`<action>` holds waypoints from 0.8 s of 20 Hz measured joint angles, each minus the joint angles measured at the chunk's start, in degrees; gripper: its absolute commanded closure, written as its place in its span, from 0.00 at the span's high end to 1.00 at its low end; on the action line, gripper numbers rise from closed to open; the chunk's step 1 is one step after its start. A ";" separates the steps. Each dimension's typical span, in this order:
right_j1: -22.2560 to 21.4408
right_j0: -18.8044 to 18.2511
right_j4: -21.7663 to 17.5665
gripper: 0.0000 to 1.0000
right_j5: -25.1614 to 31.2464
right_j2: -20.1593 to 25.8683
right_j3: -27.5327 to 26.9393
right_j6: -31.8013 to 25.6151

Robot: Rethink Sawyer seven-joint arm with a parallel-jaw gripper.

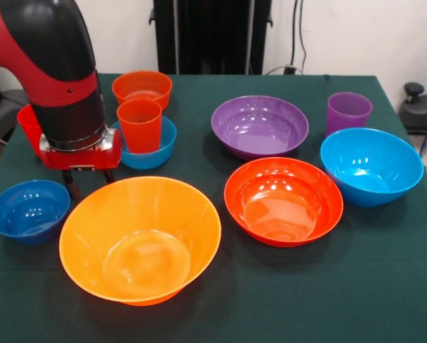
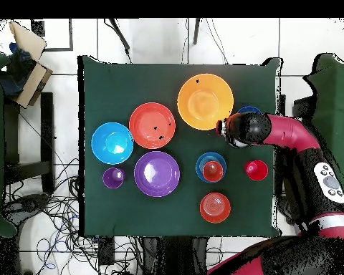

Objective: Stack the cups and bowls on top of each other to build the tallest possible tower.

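Note:
The large yellow-orange bowl (image 1: pixel 140 239) (image 2: pixel 205 101) stands at the front. To its right are the red-orange bowl (image 1: pixel 283 200) (image 2: pixel 152 125), the purple bowl (image 1: pixel 260 126) (image 2: pixel 157 173) and the large light blue bowl (image 1: pixel 371 166) (image 2: pixel 112 142). An orange-red cup (image 1: pixel 139 125) (image 2: pixel 213 170) stands inside the small light blue bowl (image 1: pixel 160 150). The small orange bowl (image 1: pixel 142 88) (image 2: pixel 215 207) sits behind it. My gripper (image 1: pixel 90 184) hangs low and open, holding nothing, between the small dark blue bowl (image 1: pixel 29 209) (image 2: pixel 250 109) and the yellow-orange bowl. The red cup (image 1: pixel 28 121) (image 2: pixel 256 170) is partly hidden behind it. The purple cup (image 1: pixel 349 111) (image 2: pixel 113 177) stands far right.
Everything stands on a dark green cloth-covered table (image 1: pixel 270 300). The arm's wrist (image 2: pixel 233 132) covers the gripper from above. Cables lie on the floor (image 2: pixel 53 208) beside the table, and a box (image 2: pixel 28 68) sits off one corner.

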 measured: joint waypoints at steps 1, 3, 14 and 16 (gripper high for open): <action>-0.18 0.01 0.01 1.00 0.39 0.01 0.00 0.00; -0.59 0.01 0.01 1.00 1.14 0.01 0.01 0.00; -1.78 0.01 0.01 1.00 1.57 0.19 0.01 0.00; -1.81 0.01 0.01 1.00 1.57 0.20 0.01 0.00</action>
